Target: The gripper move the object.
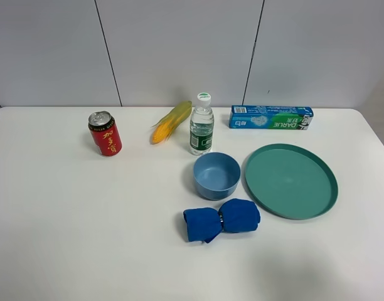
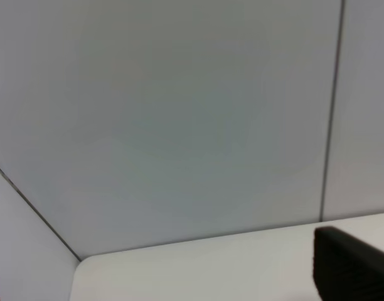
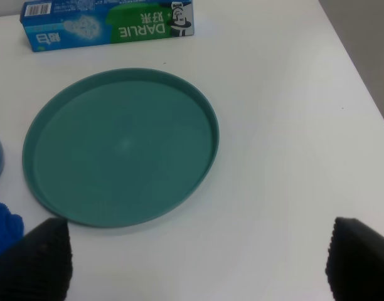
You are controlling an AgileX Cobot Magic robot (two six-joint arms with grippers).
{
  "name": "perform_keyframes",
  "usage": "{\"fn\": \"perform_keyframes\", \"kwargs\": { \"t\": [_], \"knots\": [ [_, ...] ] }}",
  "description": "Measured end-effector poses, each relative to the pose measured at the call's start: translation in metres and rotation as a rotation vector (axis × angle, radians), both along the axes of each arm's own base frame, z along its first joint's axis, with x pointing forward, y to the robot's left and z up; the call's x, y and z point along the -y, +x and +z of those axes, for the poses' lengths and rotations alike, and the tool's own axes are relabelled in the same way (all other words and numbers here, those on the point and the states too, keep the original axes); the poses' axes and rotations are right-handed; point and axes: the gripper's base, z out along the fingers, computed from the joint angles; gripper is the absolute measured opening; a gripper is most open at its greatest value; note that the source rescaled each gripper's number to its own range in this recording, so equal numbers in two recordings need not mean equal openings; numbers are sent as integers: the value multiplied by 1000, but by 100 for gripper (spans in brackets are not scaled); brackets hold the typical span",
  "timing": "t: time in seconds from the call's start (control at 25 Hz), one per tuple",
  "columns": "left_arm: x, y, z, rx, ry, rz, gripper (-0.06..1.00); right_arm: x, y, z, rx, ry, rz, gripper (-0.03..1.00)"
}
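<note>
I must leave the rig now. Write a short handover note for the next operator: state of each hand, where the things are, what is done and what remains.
Right hand: open, holding nothing, above the table near the green plate.
Left hand: only one finger shows in its wrist view, facing the wall; the hand is open.
Water bottle: upright on the table, behind the blue bowl, between the corn and the toothpaste box. Neither hand touches it.
Done: nothing yet.
Left: reach, grasp and move the bottle.
</note>
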Motion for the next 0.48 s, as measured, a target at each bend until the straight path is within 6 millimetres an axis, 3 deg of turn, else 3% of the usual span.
{"fn": "perform_keyframes", "kwargs": {
  "t": [0.2,0.48],
  "knots": [
    [6,-49,4,13,-17,-36,100,0,0,0,0,0,0,100],
    [11,-129,-19,69,-28,-46,100,0,0,0,0,0,0,100]
  ]
}}
